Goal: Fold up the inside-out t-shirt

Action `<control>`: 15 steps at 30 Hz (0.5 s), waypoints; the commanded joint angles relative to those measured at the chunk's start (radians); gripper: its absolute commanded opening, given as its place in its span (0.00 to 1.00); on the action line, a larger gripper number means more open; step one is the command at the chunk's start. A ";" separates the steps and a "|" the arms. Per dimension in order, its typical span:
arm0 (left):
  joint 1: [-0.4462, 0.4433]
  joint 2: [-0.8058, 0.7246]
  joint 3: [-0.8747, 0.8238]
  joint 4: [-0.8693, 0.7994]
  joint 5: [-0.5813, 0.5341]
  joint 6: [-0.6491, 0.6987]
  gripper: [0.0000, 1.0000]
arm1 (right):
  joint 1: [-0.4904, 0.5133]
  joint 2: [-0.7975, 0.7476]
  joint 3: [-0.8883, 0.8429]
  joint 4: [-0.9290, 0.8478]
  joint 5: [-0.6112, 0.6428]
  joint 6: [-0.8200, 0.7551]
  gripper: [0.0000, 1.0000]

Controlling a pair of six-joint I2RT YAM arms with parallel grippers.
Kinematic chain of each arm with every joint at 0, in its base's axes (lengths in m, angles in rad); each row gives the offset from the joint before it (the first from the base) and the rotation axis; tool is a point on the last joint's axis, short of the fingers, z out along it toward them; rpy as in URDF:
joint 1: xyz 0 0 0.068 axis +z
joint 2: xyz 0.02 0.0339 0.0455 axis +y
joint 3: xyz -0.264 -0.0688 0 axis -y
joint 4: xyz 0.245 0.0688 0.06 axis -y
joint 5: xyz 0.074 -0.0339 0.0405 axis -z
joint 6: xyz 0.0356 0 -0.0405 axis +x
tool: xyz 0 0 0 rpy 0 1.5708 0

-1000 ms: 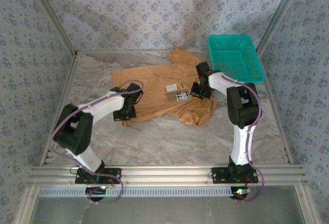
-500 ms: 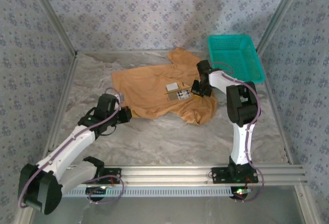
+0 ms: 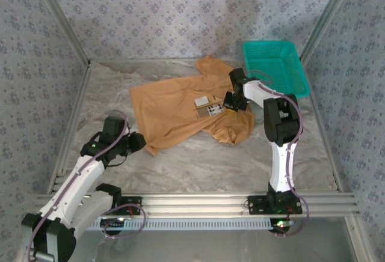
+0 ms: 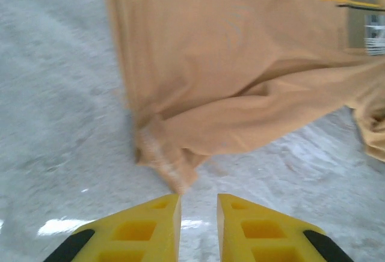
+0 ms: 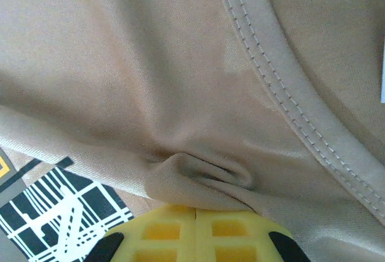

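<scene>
t-shirt (image 4: 240, 63): cut off by the top and right edges in the left wrist view, near corner blurred. printed label (image 3: 212, 110): print too small to read from above. right gripper (image 5: 195, 214): fingers cut off by the bottom edge, the tip of the pinched fold hidden between them.

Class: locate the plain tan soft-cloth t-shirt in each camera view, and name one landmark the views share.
Top external: t-shirt spread mid-table, beside the teal mesh basket.
Left wrist: upper frame, corner just ahead of left gripper.
Right wrist: across the frame, pinched by right gripper.
Shared landmark: its black-and-white printed label.
</scene>
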 commanded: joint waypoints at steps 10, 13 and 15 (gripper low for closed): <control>-0.239 0.138 0.028 -0.005 -0.119 -0.146 0.35 | 0.010 0.005 -0.013 -0.106 0.054 -0.033 0.00; -0.316 0.288 0.093 -0.044 -0.167 -0.199 0.35 | 0.042 -0.056 0.000 -0.146 0.047 -0.051 0.00; -0.330 0.349 0.114 -0.079 -0.190 -0.218 0.30 | 0.064 -0.094 -0.003 -0.165 0.053 -0.061 0.00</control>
